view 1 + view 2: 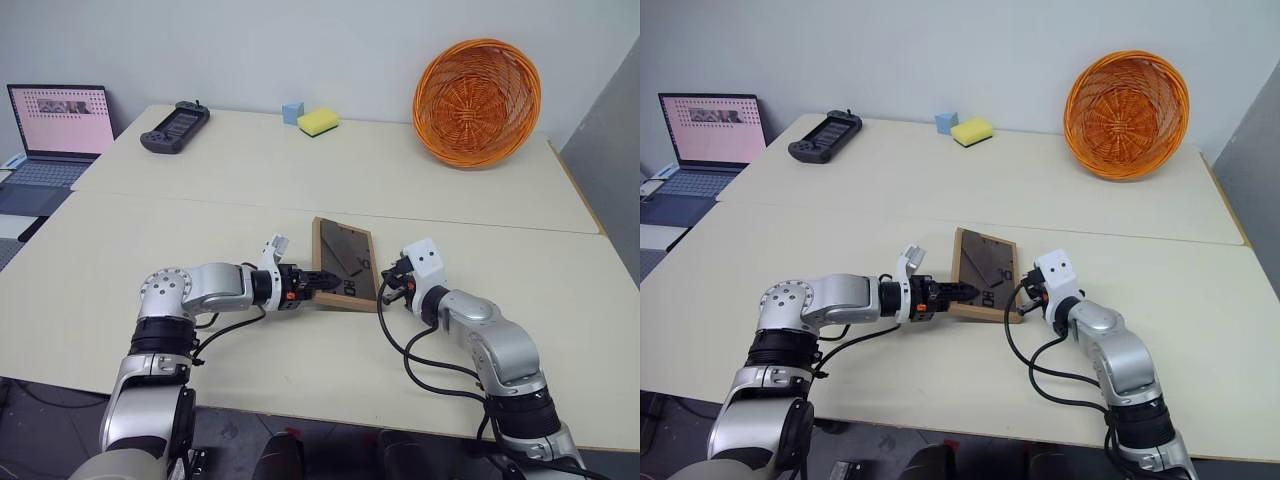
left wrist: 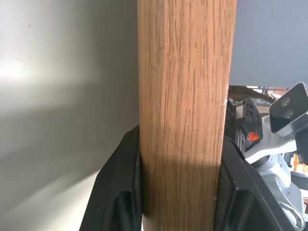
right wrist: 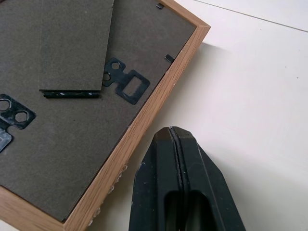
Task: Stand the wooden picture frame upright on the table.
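I see the wooden picture frame lying back-up on the near half of the table, just this side of the seam, its dark backing and fold-out stand facing up. My left gripper is clamped on the frame's near left edge; in the left wrist view both black fingers press against the wood rail on either side. My right gripper sits just beside the frame's right edge, fingers pressed together, holding nothing and not quite touching the wood. Farther back on the table I see an orange wicker basket, a yellow sponge, a small blue block and a black controller. A laptop stands off to the left.
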Available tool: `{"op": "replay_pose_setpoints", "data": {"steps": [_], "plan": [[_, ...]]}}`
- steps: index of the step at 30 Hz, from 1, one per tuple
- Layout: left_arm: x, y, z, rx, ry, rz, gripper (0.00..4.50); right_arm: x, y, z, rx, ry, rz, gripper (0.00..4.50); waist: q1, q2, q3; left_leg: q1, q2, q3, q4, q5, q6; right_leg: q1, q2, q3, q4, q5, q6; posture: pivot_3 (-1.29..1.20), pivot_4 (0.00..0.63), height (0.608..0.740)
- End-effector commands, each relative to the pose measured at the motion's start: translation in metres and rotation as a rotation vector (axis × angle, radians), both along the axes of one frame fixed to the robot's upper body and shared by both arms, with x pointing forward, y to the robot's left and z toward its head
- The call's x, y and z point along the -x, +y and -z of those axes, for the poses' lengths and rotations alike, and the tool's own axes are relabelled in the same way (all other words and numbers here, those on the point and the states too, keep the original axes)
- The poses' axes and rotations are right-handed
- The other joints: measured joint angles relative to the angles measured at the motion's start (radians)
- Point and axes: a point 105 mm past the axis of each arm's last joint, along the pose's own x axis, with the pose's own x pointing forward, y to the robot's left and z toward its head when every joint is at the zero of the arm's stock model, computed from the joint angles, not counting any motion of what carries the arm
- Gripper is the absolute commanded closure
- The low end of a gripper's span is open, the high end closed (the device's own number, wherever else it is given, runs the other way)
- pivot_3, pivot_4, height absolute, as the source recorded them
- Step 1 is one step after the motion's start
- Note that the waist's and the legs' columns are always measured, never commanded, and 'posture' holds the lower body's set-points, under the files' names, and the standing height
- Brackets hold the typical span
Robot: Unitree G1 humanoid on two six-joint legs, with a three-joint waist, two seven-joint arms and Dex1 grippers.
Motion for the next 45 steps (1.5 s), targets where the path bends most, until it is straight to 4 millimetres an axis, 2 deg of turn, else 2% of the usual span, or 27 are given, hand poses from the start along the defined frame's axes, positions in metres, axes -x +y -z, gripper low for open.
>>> {"op": "replay_pose_setpoints", "data": {"steps": [1, 7, 10, 14, 18, 21, 23, 27, 32, 35, 38, 45], "plan": [[-0.005, 0.009, -0.006, -0.069, -0.076, 0.0, 3.21, -0.003, -0.005, -0.009, 0.019, -0.053, -0.006, 4.5, 0.0, 0.0, 0.0, 0.0, 0.0, 0.0, 0.0, 0.0, 0.0, 0.0, 0.0, 0.0, 0.0, 0.0, 0.0, 0.0, 0.15, 0.74], [-0.037, 0.026, -0.033, -0.159, -0.291, -0.067, 3.21, -0.013, -0.039, -0.022, 0.077, -0.108, 0.036, 4.5, -0.001, 0.0, 0.0, -0.001, 0.0, 0.0, -0.003, 0.0, 0.0, 0.0, 0.0, 0.0, -0.004, 0.0, 0.0, 0.0, 0.15, 0.74], [-0.05, 0.025, -0.054, -0.199, -0.445, -0.043, 3.21, -0.019, -0.056, -0.032, 0.095, -0.129, 0.052, 4.5, -0.001, 0.0, 0.001, -0.001, 0.0, 0.001, -0.006, 0.001, -0.001, -0.001, 0.0, 0.0, -0.005, 0.001, -0.001, 0.0, 0.15, 0.74], [-0.058, 0.019, -0.071, -0.232, -0.594, 0.006, 3.21, -0.024, -0.064, -0.038, 0.104, -0.142, 0.056, 4.5, 0.0, 0.0, 0.001, -0.001, 0.0, 0.001, -0.011, 0.002, -0.003, -0.002, 0.0, -0.001, -0.007, 0.001, -0.001, 0.0, 0.15, 0.74], [-0.058, 0.012, -0.082, -0.272, -0.728, 0.085, 3.21, -0.025, -0.059, -0.042, 0.104, -0.153, 0.027, 4.5, 0.0, 0.0, 0.001, -0.007, 0.0, 0.001, -0.012, 0.003, -0.005, -0.008, 0.0, 0.0, -0.007, 0.001, -0.001, 0.0, 0.15, 0.74], [-0.048, -0.001, -0.1, -0.263, -0.89, 0.203, 3.21, -0.013, -0.029, -0.068, 0.012, -0.19, -0.16, 4.5, 0.001, 0.001, 0.002, -0.008, 0.0, 0.002, -0.012, 0.003, -0.005, -0.01, -0.001, 0.0, -0.008, 0.001, -0.001, 0.0, 0.15, 0.74], [-0.045, -0.004, -0.107, -0.255, -0.952, 0.234, 3.21, -0.003, -0.018, -0.083, -0.042, -0.201, -0.253, 4.5, 0.001, 0.001, 0.003, -0.009, 0.0, 0.003, -0.012, 0.003, -0.005, -0.011, -0.001, 0.0, -0.007, 0.001, -0.001, 0.0, 0.15, 0.74], [-0.042, -0.005, -0.116, -0.251, -1.03, 0.272, 3.21, 0.004, -0.014, -0.108, -0.107, -0.214, -0.33, 4.5, 0.002, 0.001, 0.003, -0.009, 0.0, 0.003, -0.012, 0.003, -0.005, -0.011, -0.001, 0.0, -0.007, 0.001, -0.001, 0.0, 0.15, 0.74], [-0.038, -0.003, -0.117, -0.263, -1.075, 0.335, 3.21, 0.013, -0.015, -0.129, -0.119, -0.229, -0.427, 4.5, 0.002, 0.001, 0.003, -0.009, 0.0, 0.003, -0.011, 0.002, -0.003, -0.01, -0.001, 0.0, -0.007, 0.001, -0.001, 0.0, 0.15, 0.74], [-0.038, -0.001, -0.116, -0.27, -1.078, 0.345, 3.21, 0.01, -0.021, -0.15, -0.161, -0.26, -0.433, 4.5, 0.002, 0.001, 0.003, -0.009, 0.0, 0.003, -0.011, 0.002, -0.002, -0.011, -0.001, 0.0, -0.006, 0.001, -0.001, 0.0, 0.15, 0.74], [-0.032, 0.0, -0.112, -0.268, -1.081, 0.382, 3.21, 0.001, -0.024, -0.161, -0.178, -0.282, -0.41, 4.5, 0.0, 0.001, 0.003, -0.009, 0.0, 0.003, -0.011, 0.002, -0.002, -0.011, -0.001, 0.0, -0.006, 0.001, -0.001, 0.0, 0.15, 0.74], [-0.013, -0.01, -0.105, -0.234, -1.077, 0.485, 3.21, -0.022, -0.017, -0.161, -0.169, -0.302, -0.36, 4.5, -0.001, 0.001, 0.003, -0.009, 0.001, 0.003, -0.011, 0.002, -0.002, -0.011, -0.001, 0.0, -0.006, 0.001, -0.001, 0.0, 0.15, 0.74]]}}
